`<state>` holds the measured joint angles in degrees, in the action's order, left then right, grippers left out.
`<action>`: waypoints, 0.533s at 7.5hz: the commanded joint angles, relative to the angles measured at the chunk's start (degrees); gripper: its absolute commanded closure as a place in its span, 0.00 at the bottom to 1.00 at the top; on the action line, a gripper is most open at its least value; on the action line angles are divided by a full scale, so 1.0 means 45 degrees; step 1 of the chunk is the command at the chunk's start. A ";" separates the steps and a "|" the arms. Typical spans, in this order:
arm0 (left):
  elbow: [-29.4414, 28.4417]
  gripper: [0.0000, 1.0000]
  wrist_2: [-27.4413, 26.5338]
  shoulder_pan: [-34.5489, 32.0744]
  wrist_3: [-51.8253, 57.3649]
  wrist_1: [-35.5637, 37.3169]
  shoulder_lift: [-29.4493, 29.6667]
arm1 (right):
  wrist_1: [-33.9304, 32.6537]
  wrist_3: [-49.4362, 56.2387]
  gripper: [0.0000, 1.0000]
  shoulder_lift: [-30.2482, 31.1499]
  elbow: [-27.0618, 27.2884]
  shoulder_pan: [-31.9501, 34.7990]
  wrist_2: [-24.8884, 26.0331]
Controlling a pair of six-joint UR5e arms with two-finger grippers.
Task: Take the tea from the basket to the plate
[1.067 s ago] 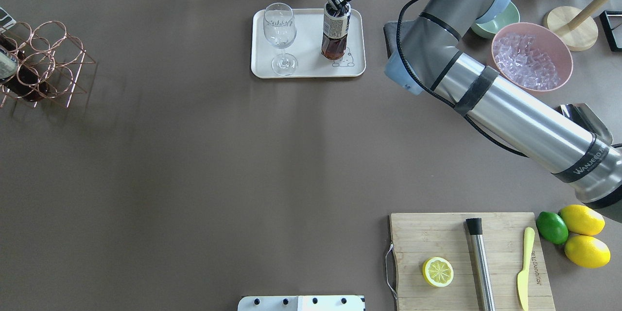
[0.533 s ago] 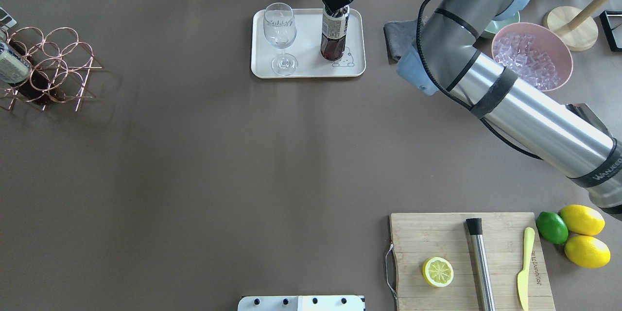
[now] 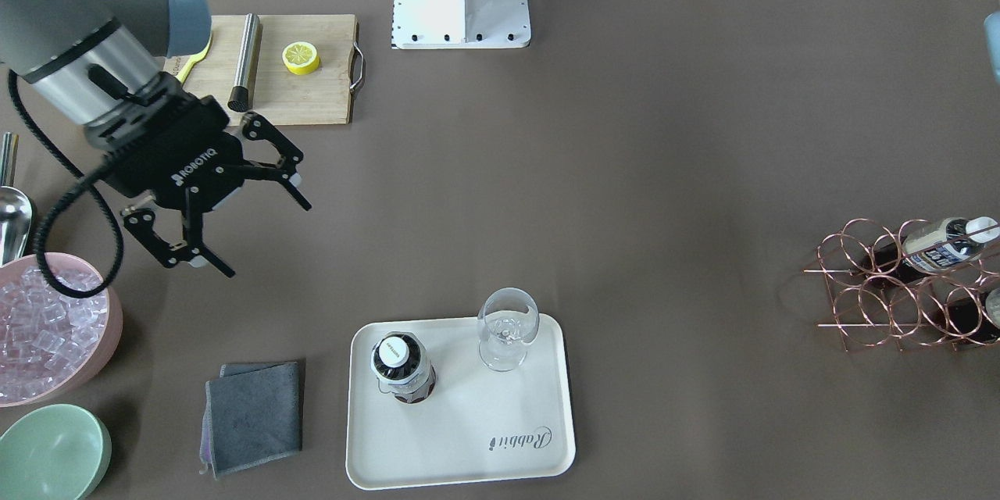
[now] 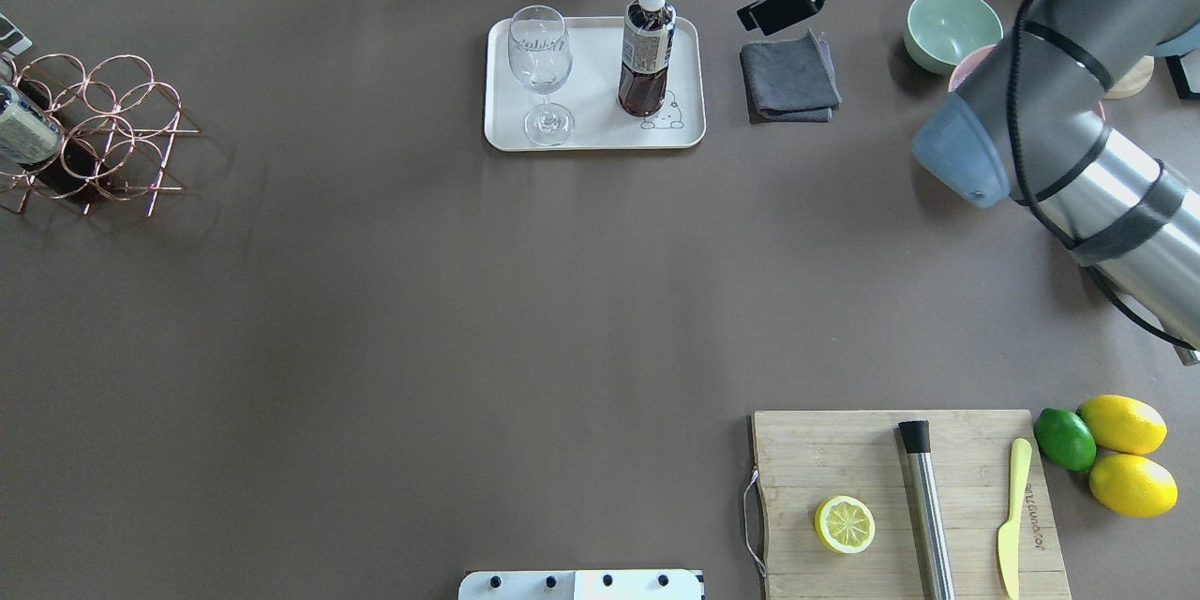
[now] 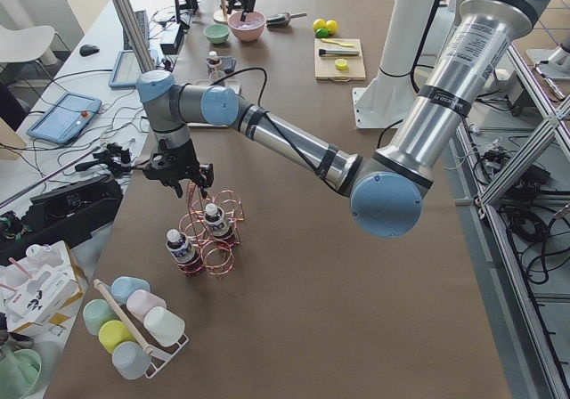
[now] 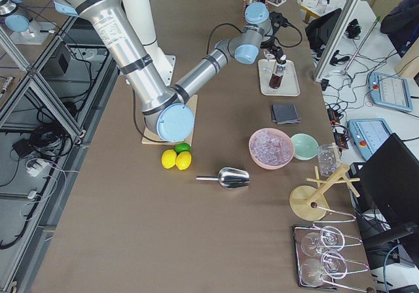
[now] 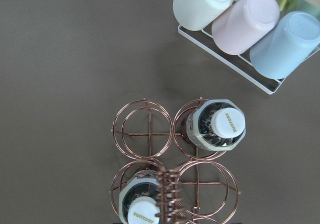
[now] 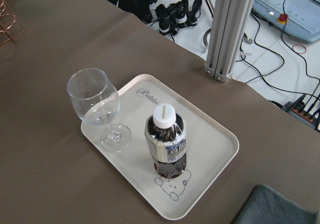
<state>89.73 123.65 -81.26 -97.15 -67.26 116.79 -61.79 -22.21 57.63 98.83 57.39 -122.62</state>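
One tea bottle [image 4: 645, 47] stands upright on the cream plate [image 4: 600, 129], over the bear drawing; it also shows in the front view [image 3: 402, 367] and the right wrist view [image 8: 167, 144]. My right gripper [image 3: 268, 242] is open and empty, raised to the right of the plate above the grey cloth [image 4: 787, 80]. The copper wire basket [image 4: 94, 131] sits at the table's far left and holds two more tea bottles [image 7: 216, 125] [image 7: 140, 209]. My left gripper [image 5: 183, 172] hovers over the basket; it is partly open.
A stemmed glass [image 4: 539, 66] stands on the plate beside the tea. A mint bowl [image 4: 947, 28] and a pink bowl of ice [image 3: 47, 328] are right of the cloth. A cutting board [image 4: 900, 497] with lemon half, muddler and knife lies front right. A cup rack [image 7: 245, 29] stands near the basket.
My right gripper has let go of the bottle's top, opened and drawn back to the right, off the plate. The bottle stays upright on the plate. The basket has shifted slightly.
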 commanded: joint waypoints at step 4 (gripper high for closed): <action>0.3979 0.02 0.0062 -0.0455 0.0242 0.1173 -0.1401 | -0.5258 0.0750 0.00 0.5313 0.2767 0.3202 -0.2811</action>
<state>101.47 123.84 -82.18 -96.38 -63.59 112.33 -76.12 -21.58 75.20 111.92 68.89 -135.31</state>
